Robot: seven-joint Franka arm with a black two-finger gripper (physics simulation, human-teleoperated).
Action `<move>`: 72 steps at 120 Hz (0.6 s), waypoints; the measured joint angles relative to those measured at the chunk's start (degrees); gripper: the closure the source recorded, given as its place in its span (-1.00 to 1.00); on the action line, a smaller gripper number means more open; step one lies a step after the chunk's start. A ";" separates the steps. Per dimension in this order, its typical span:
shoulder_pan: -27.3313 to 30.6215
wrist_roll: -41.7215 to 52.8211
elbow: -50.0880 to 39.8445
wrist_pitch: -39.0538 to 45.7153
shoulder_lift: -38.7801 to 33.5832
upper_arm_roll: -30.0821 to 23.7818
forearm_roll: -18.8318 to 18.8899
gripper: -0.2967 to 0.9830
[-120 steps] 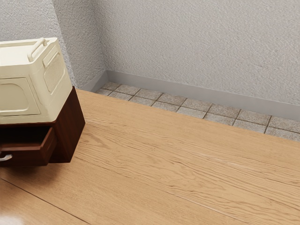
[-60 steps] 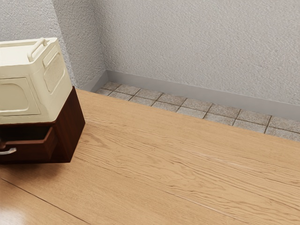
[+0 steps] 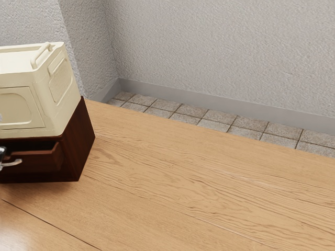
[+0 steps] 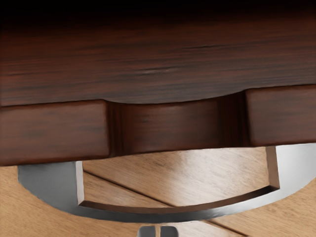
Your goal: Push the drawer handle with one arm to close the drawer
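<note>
At the exterior view's left edge, a small part of the gripper (image 3: 2,152) shows against the silver handle (image 3: 11,163) of the dark wooden drawer (image 3: 42,161). The drawer stands partly out of its brown cabinet (image 3: 80,141). In the wrist view, the fingertips of the gripper (image 4: 158,231) are together but for a thin slit, just outside the curved handle (image 4: 163,215), with nothing held. The notched drawer front (image 4: 173,126) lies beyond the handle; whether the tips touch the handle I cannot tell.
A cream storage box (image 3: 57,83) with a raised handle rests on top of the cabinet. The wooden table (image 3: 199,183) extends to the exterior view's right. Behind it are a tiled floor (image 3: 209,115) and grey walls (image 3: 225,47).
The drawer has slid farther into the cabinet, its handle shifting toward the exterior view's right and slightly up. A bit of my gripper has come in at that view's left edge.
</note>
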 joint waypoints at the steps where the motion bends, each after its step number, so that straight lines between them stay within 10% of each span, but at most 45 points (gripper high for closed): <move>1: -0.15 0.00 0.09 0.00 0.03 0.11 0.00 0.69; 72: -11.71 0.06 4.73 0.07 1.11 10.67 2.07 0.69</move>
